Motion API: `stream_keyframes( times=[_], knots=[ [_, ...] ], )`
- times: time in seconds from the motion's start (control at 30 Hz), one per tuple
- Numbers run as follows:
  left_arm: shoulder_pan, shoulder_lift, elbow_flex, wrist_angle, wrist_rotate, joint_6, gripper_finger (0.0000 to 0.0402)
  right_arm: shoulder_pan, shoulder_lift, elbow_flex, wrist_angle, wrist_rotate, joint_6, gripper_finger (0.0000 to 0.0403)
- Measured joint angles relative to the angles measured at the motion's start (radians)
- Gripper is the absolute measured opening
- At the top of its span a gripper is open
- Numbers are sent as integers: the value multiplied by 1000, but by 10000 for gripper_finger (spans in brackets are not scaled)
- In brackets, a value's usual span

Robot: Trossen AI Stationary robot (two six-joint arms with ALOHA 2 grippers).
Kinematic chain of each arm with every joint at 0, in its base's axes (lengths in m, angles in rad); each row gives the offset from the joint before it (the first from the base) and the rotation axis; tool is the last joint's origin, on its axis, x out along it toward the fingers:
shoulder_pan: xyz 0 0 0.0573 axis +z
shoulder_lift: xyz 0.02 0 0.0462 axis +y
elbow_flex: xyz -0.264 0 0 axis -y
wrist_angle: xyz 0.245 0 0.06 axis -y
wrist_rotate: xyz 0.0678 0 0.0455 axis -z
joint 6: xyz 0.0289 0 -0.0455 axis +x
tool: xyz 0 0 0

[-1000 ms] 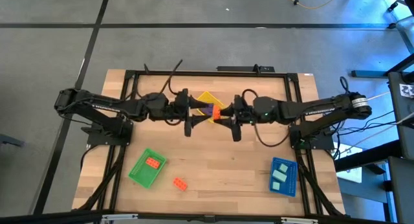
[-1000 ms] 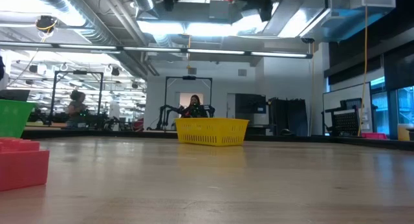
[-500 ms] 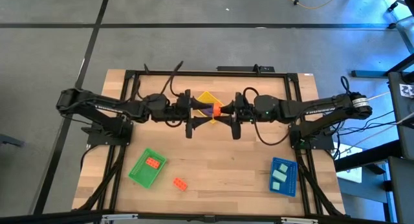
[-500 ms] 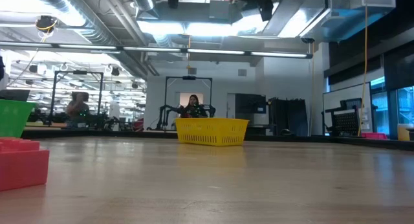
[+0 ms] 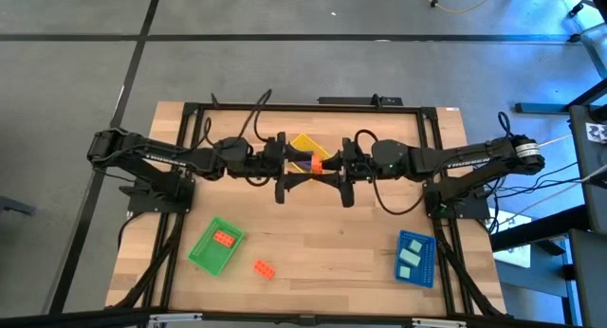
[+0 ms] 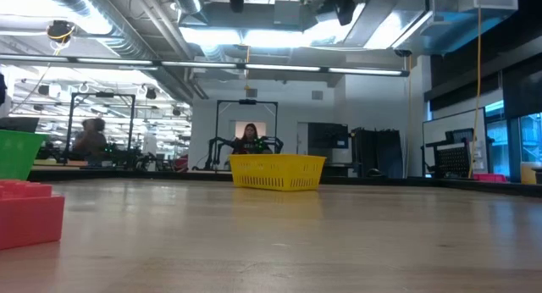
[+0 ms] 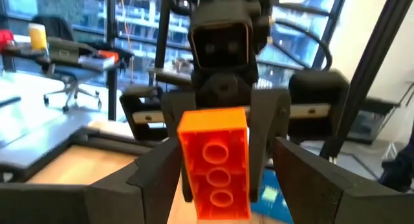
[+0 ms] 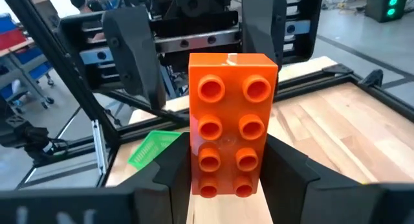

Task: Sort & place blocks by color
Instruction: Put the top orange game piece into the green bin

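Observation:
An orange-red studded block hangs in the air over the yellow tray, between the two grippers. My right gripper is shut on it. My left gripper is open and faces it from the other side. Its fingers stand on either side of the block; I cannot tell whether they touch it. A second orange-red block lies in the green tray. A third lies on the table beside that tray. Mint-teal blocks lie in the blue tray. My right gripper pinches the orange-red block between its two fingers, on the long sides near the lower end. The fingers come level from the table's right and lie across the block. The block is lifted clear and stands upright, studs toward my right gripper and hollow underside toward my left.
The green tray sits near the table's near left corner and the blue tray near its near right corner. In the low view the loose red block fills the left foreground, and the yellow tray stands farther back. People show in the room beyond.
My left gripper has moved toward the table's right, closing in on the block held by my right gripper, so its open fingers now stand around the block. The block and my right gripper have stayed about where they were.

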Motion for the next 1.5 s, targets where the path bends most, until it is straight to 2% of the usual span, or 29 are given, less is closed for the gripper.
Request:
stream_keyframes(
  times=[0.37, 0.67, 0.8, 1.0, 1.17, 1.23, 1.5],
  knots=[
    [-1, 30, 0, 52, 25, -30, 231, -1, 2, -1, 10, -92, 0, 144],
    [-1, 46, -1, 67, 24, -52, 226, -1, 2, -1, 5, -97, 0, 144],
    [-1, 47, -1, 75, 16, -52, 196, -1, 2, -1, 4, -97, 0, 144],
    [-2, 46, -1, 75, 13, -65, 121, -1, 1, -1, 1, -94, -8, 144],
    [-2, 46, -1, 74, 13, -66, 121, -1, 1, -1, 2, -93, -4, 145],
    [-1, 46, -1, 74, 15, -64, 121, -1, 1, -1, 2, -94, 0, 164],
    [-1, 38, -1, 63, 24, -53, 121, -1, -16, -1, -67, -100, 17, 289]
  ],
)
